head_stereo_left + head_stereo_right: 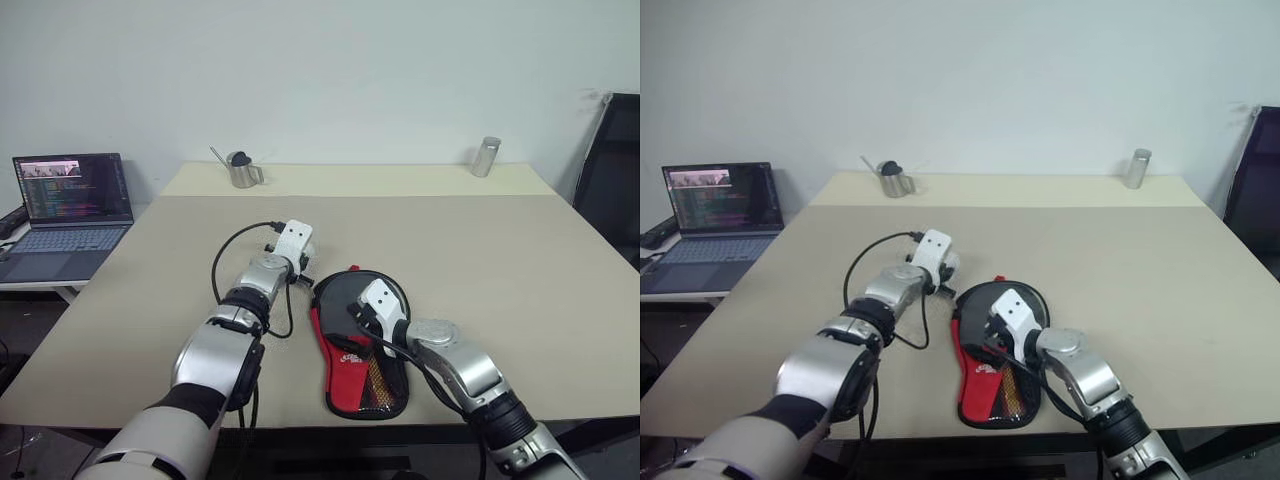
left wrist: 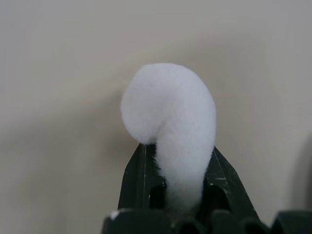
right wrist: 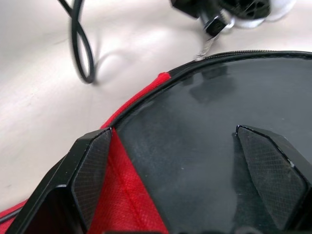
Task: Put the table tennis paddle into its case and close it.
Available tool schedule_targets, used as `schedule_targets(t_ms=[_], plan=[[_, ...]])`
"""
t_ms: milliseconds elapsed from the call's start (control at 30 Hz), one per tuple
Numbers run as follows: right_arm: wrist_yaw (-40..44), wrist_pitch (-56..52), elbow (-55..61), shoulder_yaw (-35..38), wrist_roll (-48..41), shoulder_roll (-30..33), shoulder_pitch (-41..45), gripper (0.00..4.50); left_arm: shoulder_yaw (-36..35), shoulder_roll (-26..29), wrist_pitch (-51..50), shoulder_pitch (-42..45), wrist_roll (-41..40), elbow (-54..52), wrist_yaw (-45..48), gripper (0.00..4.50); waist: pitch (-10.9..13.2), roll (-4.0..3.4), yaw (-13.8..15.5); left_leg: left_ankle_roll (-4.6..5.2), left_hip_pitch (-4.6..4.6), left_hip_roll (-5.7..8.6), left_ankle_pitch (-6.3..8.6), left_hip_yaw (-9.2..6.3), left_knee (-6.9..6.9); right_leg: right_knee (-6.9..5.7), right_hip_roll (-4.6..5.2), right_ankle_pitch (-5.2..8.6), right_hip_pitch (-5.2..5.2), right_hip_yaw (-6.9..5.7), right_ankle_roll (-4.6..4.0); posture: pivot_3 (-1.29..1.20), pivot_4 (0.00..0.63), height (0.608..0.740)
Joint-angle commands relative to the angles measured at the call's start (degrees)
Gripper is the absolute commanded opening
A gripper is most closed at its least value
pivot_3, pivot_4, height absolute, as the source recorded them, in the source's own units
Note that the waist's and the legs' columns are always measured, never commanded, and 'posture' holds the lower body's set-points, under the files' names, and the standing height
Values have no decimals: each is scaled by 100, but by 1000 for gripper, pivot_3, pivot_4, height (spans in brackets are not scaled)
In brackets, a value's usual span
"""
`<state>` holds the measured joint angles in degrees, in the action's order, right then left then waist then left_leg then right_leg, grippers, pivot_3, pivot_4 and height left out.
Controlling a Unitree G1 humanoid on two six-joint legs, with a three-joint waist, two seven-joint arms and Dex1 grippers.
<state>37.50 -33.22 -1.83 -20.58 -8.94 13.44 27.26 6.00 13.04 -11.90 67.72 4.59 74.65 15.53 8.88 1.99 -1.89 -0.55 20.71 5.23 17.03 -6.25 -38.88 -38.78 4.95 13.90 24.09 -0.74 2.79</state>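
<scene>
The case (image 1: pixel 362 350) lies with its cover down near the tabletop's (image 1: pixel 500 260) front edge, the table tennis paddle (image 3: pixel 219 141) inside it. The right gripper (image 3: pixel 190 180) hovers over the case's black face, fingers apart. The left gripper (image 2: pixel 178 195), beside the case's rim, pinches a white fluffy tuft (image 2: pixel 170 122).

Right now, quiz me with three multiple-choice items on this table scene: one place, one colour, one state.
1. Where does the small silver metal pitcher stand?
A. far left on the beige table
B. on a shelf
C. inside the case
2. What colour is the soft fabric beside the case's round black face?
A. blue
B. red
C. green
3. How are the right gripper fingers?
A. shut on a ball
B. shut on a handle
C. open
Answers:
A, it stands near the far edge.
B, red fabric shows.
C, they stand apart over the paddle.
</scene>
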Motion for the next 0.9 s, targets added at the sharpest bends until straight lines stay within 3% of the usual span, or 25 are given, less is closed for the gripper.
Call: schedule_targets(t_ms=[33, 433, 567, 900], plan=[[257, -424, -121, -268, -10, 54, -136, 4500, 113, 1, 379, 530, 380, 85, -380, 260, 0, 0, 0, 0, 1, 1, 0, 0, 0, 1, 0, 0, 0, -2, 0, 0, 150, 740], [446, -1105, 410, -281, -194, 132, -325, 4500, 755, -448, 856, 869, 1557, 381, -841, 260, 1, 1, 9, -1, 8, 2, 0, -2, 3, 9, 0, 2, 3, -6, 4, 0, 150, 740], [421, -1346, 608, -273, -257, 123, -410, 4500, 1802, -599, 1274, 1070, 2713, 444, -1481, 260, 3, 1, 21, -1, 13, 4, 1, -3, 5, 17, 0, 4, 2, -5, 7, 0, 150, 740], [320, -1517, 783, -234, -282, 88, -544, 4500, 2746, -1355, 2059, 1089, 3723, 496, -1748, 260, 7, 1, 42, 1, 18, 6, 2, -5, 10, 26, 3, 25, 2, -8, 42, 0, 150, 740]])
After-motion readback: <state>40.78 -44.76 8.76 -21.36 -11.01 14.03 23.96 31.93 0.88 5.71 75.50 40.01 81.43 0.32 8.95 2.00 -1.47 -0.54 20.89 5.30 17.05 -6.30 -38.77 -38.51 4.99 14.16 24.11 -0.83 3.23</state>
